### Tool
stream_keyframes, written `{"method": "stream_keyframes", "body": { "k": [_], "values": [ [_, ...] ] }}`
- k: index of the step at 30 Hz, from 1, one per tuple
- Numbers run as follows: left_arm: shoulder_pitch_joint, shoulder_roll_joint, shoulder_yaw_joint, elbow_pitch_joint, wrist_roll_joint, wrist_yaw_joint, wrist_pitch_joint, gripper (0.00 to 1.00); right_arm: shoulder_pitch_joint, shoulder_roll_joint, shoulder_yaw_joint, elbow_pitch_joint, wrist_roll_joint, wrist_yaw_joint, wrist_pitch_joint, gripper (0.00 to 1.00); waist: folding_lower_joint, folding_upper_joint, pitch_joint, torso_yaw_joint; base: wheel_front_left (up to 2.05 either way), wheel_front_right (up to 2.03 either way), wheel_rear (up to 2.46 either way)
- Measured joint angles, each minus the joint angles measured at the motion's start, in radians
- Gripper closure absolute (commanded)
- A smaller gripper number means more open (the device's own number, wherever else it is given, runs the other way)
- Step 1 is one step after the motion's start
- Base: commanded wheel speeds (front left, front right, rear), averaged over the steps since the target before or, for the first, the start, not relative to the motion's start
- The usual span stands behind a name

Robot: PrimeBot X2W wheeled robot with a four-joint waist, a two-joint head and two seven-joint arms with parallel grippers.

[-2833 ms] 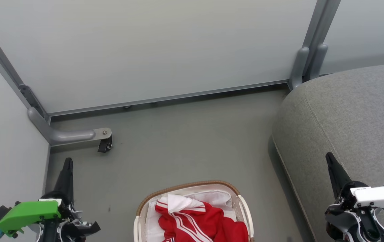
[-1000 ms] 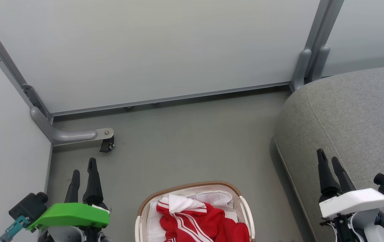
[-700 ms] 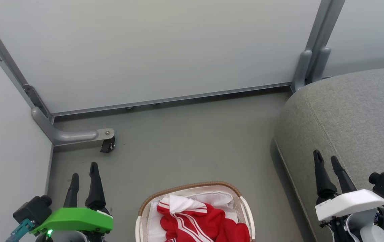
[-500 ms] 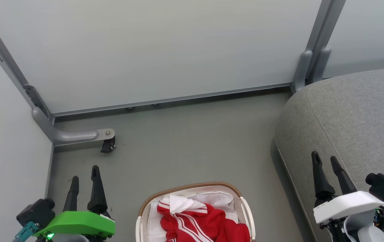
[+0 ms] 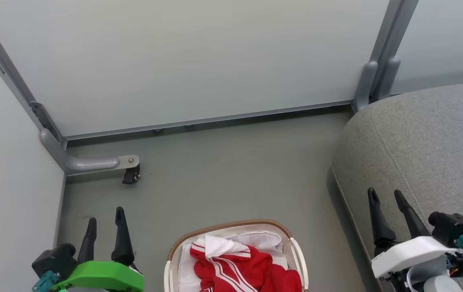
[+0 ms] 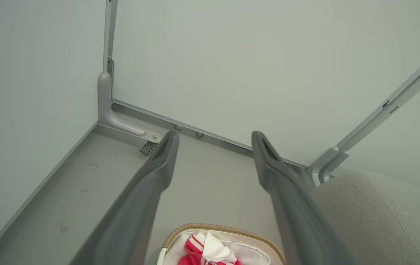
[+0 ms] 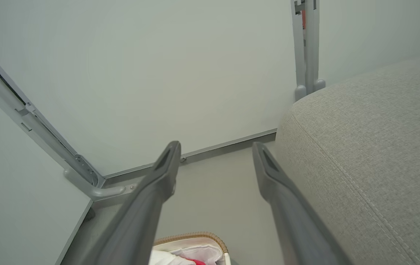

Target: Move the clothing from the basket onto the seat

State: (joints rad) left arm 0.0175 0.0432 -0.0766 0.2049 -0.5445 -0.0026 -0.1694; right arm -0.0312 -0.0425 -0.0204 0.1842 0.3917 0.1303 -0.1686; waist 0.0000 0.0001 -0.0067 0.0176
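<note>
1. Both hands have sunk lower in the head view over the last second. Since the earliest frame each has also turned, so its two fingers now show side by side.
2. Your left hand (image 5: 105, 215) hangs over the floor (image 5: 231, 170), to the left of the basket (image 5: 299, 256), with its fingers spread apart and nothing between them. Your right hand (image 5: 385, 192) is spread and empty too, by the rounded edge of the seat (image 5: 430, 138).
3. Between the two hands, the clothing (image 5: 235, 267) lies heaped in the basket at the bottom edge of the head view, partly cut off there. None of it is on the seat yet, so the task looks to be at its start.
4. Watch the white liner (image 5: 264, 239). It bunches up right against the red fabric, so a deep or careless pinch could take both and drag the light basket up or over.
5. Mind the woven rim (image 5: 231, 224). A hand coming in low from the side could knock it and push the basket out of your view.
6. Expect the heap to be tangled. A grab at one fold may trail more fabric onto the floor on the way across.
</note>
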Motion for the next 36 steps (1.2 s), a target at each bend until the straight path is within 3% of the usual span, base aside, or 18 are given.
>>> {"method": "stream_keyframes", "body": {
  "k": [36],
  "values": [
    [0.019,0.003,-0.039,0.056,0.242,0.024,-0.075,0.0,0.007,-0.004,0.021,0.012,-0.313,0.0,-0.074,0.0,0.0,0.0,-0.007,0.011,0.0,0.0,0.0]
  ]
}}
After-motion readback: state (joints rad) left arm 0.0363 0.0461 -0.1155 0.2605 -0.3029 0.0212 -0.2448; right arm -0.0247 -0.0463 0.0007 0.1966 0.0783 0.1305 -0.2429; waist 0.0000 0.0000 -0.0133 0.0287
